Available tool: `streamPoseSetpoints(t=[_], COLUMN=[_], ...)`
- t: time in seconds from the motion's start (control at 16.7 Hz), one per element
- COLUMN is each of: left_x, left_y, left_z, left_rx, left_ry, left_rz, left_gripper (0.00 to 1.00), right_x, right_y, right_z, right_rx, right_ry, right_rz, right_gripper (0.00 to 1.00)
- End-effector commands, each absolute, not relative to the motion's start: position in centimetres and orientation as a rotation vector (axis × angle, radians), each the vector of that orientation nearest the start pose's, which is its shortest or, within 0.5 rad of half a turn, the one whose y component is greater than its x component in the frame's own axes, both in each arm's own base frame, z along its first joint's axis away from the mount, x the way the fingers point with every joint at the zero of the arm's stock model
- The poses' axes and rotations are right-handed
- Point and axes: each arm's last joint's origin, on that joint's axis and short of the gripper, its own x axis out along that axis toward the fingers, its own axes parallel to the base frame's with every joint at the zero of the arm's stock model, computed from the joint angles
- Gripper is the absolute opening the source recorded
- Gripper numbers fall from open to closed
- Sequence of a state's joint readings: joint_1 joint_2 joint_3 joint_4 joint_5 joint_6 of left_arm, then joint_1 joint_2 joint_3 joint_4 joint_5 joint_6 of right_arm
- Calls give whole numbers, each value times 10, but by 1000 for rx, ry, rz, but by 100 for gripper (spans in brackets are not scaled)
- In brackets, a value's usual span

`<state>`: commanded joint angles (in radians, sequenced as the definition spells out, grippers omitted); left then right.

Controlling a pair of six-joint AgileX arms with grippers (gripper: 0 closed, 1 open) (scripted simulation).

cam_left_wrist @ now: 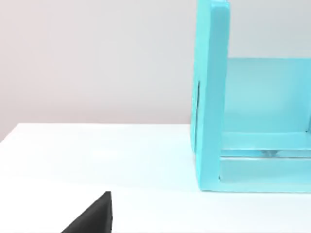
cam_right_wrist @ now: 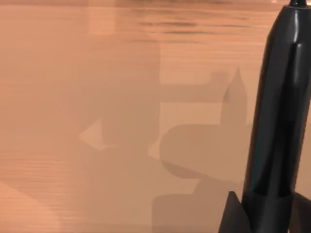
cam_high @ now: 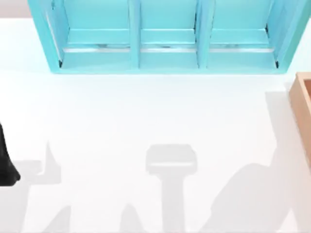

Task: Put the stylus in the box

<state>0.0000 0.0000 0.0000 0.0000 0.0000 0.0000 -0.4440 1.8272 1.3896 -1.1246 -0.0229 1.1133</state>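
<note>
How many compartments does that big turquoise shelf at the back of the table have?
3. The turquoise shelf has one bay at the table's left, one in the middle and one at the right, side by side behind upright dividers. Its top runs out of view, so higher tiers may be hidden.

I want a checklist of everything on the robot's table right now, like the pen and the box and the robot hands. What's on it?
Surface: white table, crossed by grey shadows.
Job's things: black stylus stands upright in the right wrist view, over a tan wood-coloured surface; the box sits at the table's right edge, cut off by the frame.
Clutter: nothing seen.
Grippers: dark finger parts of the right gripper flank the stylus's lower end, seemingly holding it; a black piece of the left arm sits at the table's left edge.
Cables: nothing seen.
Surroundings: turquoise three-bay shelf unit at the table's far side; pale wall behind.
</note>
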Motion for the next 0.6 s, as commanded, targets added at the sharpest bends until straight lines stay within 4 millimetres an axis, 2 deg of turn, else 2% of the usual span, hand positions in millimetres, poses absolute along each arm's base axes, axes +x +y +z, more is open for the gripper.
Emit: streamPoseSetpoints(t=[0.24,0.6], left_x=[106,106], left_y=[-1,-1], left_z=[160,160], left_rx=[0,0], left_ry=[0,0], left_rz=[0,0], left_gripper=[100,100], right_x=[307,305], right_y=[-137,-140], right_z=[188,186], right_rx=[1238,1271], right_ry=[1191,1165], right_rz=[-1169,-1154], right_gripper=[0,0])
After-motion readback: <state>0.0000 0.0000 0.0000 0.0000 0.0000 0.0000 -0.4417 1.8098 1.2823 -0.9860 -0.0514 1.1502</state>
